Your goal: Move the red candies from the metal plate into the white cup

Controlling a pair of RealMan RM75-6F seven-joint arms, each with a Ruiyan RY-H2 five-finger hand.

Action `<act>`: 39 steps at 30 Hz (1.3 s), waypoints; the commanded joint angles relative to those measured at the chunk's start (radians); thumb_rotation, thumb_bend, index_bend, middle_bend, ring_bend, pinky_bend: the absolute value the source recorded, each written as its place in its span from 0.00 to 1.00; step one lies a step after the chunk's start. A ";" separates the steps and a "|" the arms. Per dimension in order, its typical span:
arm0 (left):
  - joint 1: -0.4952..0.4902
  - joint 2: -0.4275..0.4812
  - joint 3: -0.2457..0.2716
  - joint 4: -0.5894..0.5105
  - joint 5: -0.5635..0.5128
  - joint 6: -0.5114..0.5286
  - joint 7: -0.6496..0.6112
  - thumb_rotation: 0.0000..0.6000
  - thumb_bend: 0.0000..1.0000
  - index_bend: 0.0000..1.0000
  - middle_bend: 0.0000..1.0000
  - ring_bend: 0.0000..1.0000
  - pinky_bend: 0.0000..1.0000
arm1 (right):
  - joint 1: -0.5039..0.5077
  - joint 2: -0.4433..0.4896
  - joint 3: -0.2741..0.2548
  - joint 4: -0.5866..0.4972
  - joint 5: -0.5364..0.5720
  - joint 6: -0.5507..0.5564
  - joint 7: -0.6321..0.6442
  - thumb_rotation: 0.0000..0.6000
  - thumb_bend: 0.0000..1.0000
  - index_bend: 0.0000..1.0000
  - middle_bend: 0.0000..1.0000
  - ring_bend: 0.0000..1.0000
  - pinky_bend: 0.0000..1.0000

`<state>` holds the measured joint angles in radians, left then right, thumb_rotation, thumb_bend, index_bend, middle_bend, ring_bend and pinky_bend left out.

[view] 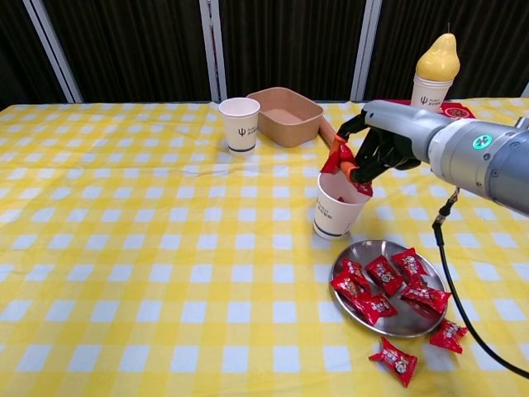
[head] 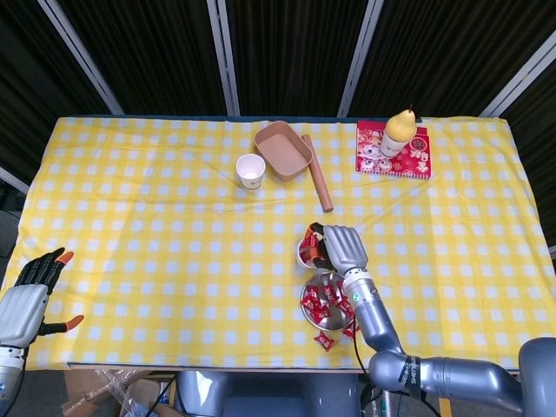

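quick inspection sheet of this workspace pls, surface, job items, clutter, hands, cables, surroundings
surface: table under a yellow checked cloth.
job's things: white cup tilted beside the metal plate; red candies on the plate, two loose ones on the cloth.
clutter: second cup, brown tray, wooden stick, pear on a paper cup on a red booklet.
hands: right hand pinches a candy at the cup rim; left hand spread, empty, over the table edge.
cables: black cable hanging from the right arm.
surroundings: dark curtains.

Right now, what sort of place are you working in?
Probably a lab or demo setup, not a home: a table in a yellow checked cloth before black curtains, with staged props and a cardboard box below.
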<state>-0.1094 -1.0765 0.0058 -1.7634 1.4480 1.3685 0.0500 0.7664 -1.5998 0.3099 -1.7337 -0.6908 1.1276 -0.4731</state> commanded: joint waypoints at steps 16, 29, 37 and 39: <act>0.002 0.000 0.001 0.002 0.005 0.006 -0.003 1.00 0.00 0.00 0.00 0.00 0.00 | 0.002 0.000 -0.015 -0.044 -0.023 0.030 0.000 1.00 0.59 0.36 0.89 1.00 0.98; 0.004 -0.007 0.000 0.007 0.019 0.019 0.001 1.00 0.00 0.00 0.00 0.00 0.00 | -0.088 0.110 -0.157 -0.216 -0.161 0.091 -0.022 1.00 0.50 0.27 0.89 1.00 0.98; 0.010 -0.013 -0.003 0.012 0.030 0.041 -0.007 1.00 0.00 0.00 0.00 0.00 0.00 | -0.146 0.082 -0.260 -0.218 -0.239 0.112 -0.018 1.00 0.44 0.27 0.89 1.00 0.98; 0.012 -0.015 -0.003 0.015 0.035 0.047 -0.011 1.00 0.00 0.00 0.00 0.00 0.00 | -0.157 0.067 -0.283 -0.206 -0.256 0.115 -0.028 1.00 0.42 0.27 0.89 1.00 0.98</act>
<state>-0.0981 -1.0909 0.0027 -1.7493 1.4814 1.4142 0.0400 0.6186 -1.5229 0.0394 -1.9470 -0.9358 1.2388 -0.4952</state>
